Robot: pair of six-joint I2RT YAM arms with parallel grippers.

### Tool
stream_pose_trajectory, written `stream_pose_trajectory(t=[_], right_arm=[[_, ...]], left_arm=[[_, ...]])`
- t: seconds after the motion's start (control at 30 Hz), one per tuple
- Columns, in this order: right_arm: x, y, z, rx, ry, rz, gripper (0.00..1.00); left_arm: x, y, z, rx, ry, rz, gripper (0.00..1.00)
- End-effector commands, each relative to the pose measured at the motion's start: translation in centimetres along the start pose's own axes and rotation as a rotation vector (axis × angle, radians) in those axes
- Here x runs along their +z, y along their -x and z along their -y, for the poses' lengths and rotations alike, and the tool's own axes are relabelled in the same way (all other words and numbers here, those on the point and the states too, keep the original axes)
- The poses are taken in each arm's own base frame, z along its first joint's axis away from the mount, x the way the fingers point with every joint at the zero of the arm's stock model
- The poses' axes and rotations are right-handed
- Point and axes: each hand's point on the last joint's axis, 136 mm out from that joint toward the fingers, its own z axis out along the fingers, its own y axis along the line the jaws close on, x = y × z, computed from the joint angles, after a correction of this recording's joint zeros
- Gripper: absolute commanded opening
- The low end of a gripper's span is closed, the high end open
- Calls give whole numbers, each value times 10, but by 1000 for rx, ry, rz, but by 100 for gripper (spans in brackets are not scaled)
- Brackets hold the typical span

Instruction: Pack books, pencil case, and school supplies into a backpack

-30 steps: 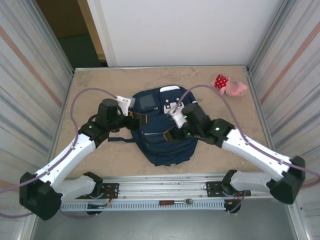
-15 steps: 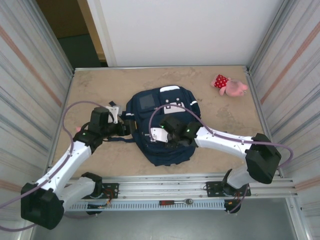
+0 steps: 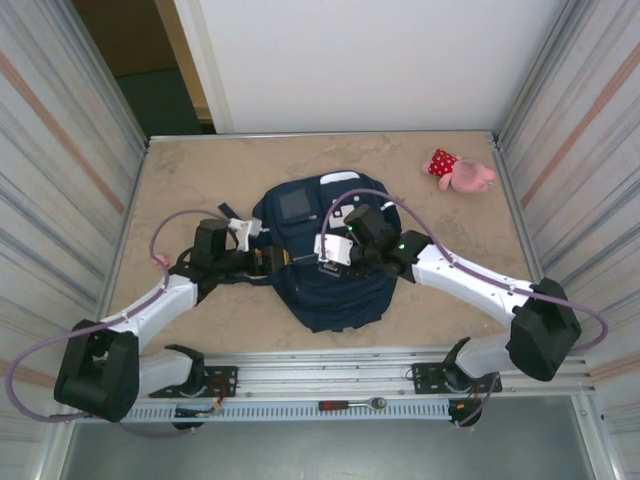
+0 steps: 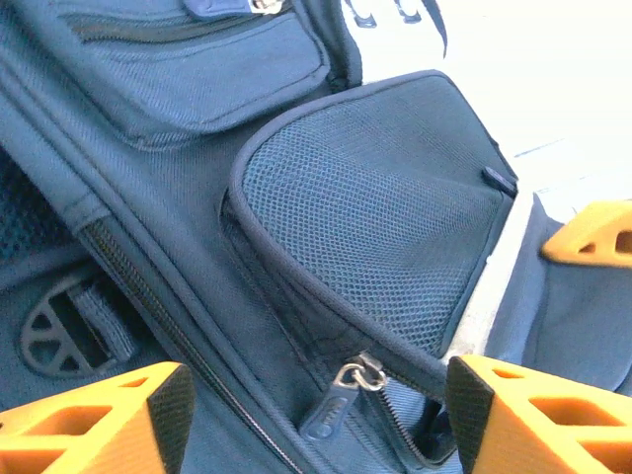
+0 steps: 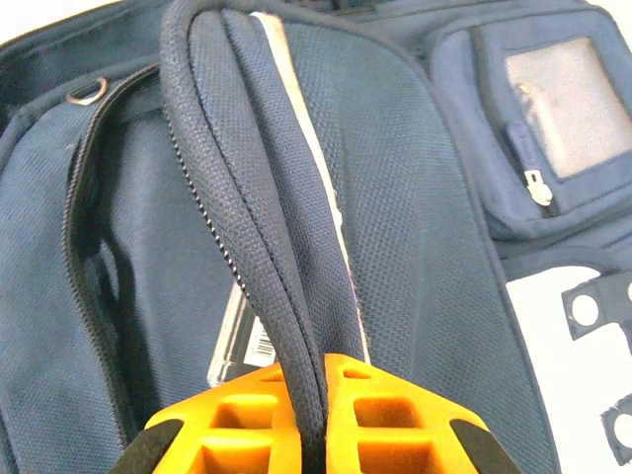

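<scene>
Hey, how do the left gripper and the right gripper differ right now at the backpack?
The left gripper is open, fingers wide apart with a zipper pull between them; the right gripper is shut on a piped fold of the backpack. The left gripper faces the mesh side pocket; the right gripper is over the backpack's middle. Both have orange fingers.

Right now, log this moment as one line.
left gripper: open, straddling mesh pocket | right gripper: shut on backpack zipper-edge fold | plush toy: far right on table, untouched
</scene>
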Motion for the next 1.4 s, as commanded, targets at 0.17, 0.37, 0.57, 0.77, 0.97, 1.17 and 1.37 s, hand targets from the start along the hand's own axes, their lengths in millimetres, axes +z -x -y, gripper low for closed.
stream_pose_trajectory(t=[0.17,0.37,0.57,0.77,0.97,1.17,1.37], right_arm=[[-35,6,27,48,-22,95,0],[-33,4,28,65,-12,96,0],[-34,5,32,74,-15,101,0],[-31,2,37,94,-29,92,0],[-23,-1,39,125,-27,73,0],[-22,1,41,129,-26,80,0],[-22,-2,47,160,-58,60,0]], left_arm=[[19,-16,39,286,-183,-7,66],[34,-34,56,390,-260,-38,62],[45,-52,48,401,-255,-86,53],[39,-55,61,440,-287,-57,32],[34,-66,69,471,-302,-72,29],[35,-71,52,447,-215,-76,7],[33,-72,58,467,-210,-71,0]])
